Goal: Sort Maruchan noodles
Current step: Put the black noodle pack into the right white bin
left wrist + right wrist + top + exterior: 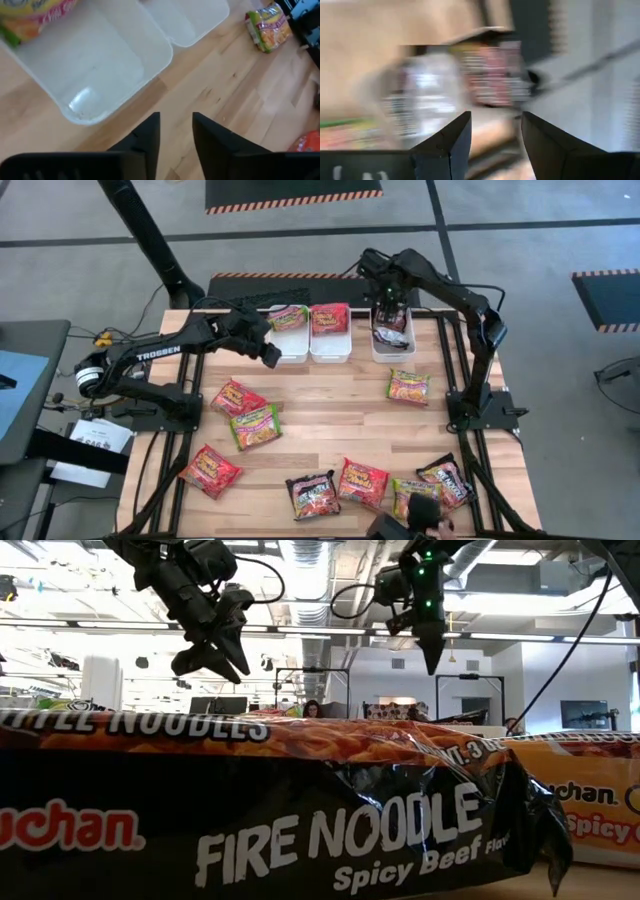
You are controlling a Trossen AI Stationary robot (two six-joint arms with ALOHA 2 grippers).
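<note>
Left gripper [270, 356]: beside the left bin [290, 340], fingers parted, empty. Bins: three at the table's far edge, left holding a green packet [288, 316], middle a red one [329, 317], right two packets. Right gripper [388, 310]: over the right bin, fingers apart, nothing between them. Loose packets [254, 426]: eight on the table [330, 430]. Likely light, crinkly, slippery, brittle inside; grip at an edge seam.

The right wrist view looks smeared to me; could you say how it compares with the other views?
Right wrist view: streaked blur, only the right gripper crisp. Left wrist view: mildly soft, glare inside the white bin. Low view: Fire Noodle packet fills the foreground against bright ceiling lights. High view: evenly lit.
</note>
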